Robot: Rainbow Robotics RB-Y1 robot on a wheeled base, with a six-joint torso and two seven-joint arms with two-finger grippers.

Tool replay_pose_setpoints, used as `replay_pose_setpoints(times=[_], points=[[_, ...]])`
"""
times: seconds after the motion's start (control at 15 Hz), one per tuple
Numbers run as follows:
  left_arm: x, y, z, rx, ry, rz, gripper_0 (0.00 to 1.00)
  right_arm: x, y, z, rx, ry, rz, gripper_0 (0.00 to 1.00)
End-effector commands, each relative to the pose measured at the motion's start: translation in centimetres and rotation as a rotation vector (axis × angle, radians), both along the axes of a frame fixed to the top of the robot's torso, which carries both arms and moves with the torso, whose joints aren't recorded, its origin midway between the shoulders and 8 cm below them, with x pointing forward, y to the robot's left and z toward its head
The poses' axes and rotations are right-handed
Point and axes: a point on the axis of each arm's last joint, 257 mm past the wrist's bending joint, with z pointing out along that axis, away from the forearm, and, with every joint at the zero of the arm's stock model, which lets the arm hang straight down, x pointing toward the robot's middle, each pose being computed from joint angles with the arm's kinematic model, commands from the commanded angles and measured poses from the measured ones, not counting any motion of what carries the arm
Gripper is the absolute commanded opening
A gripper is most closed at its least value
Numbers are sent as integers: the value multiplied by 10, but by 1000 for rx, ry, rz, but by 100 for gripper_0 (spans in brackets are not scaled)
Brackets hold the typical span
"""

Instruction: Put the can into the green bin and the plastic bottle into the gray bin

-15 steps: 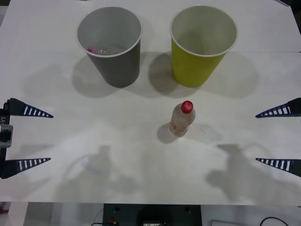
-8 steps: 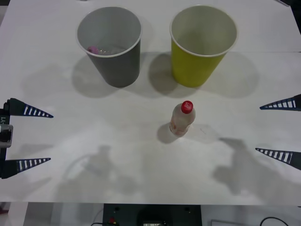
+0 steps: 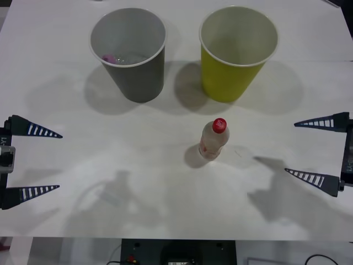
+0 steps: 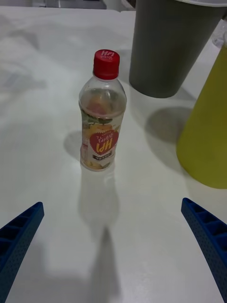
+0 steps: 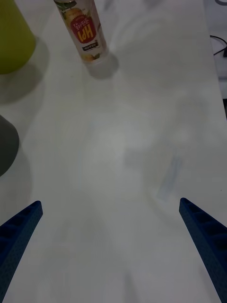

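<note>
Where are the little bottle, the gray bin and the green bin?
plastic bottle (image 3: 213, 142): front view, on its label.
gray bin (image 3: 144, 80): front view, on its outer wall.
green bin (image 3: 226, 83): front view, on its outer wall.

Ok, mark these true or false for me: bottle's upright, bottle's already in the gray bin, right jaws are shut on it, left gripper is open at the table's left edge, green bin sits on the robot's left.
1. The plastic bottle stands upright on the table. True.
2. The bottle is inside the gray bin. False: it stands on the table, nearer the robot than the green bin.
3. The right gripper is shut on the bottle. False: its jaws are open, apart from the bottle.
4. The left gripper is open at the table's left edge. True.
5. The green bin is on the robot's left. False: it is to the right of the gray bin.
</note>
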Motion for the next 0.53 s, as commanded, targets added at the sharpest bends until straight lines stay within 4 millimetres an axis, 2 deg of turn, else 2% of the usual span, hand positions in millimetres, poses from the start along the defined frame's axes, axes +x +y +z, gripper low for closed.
replay_pose_setpoints(times=[0.07,0.53], points=[[0,0,0,0,0,0,100,8,10,-8,46,1,-6,100],[0,0,0,0,0,0,100,35,42,-34,165,7,-33,100]])
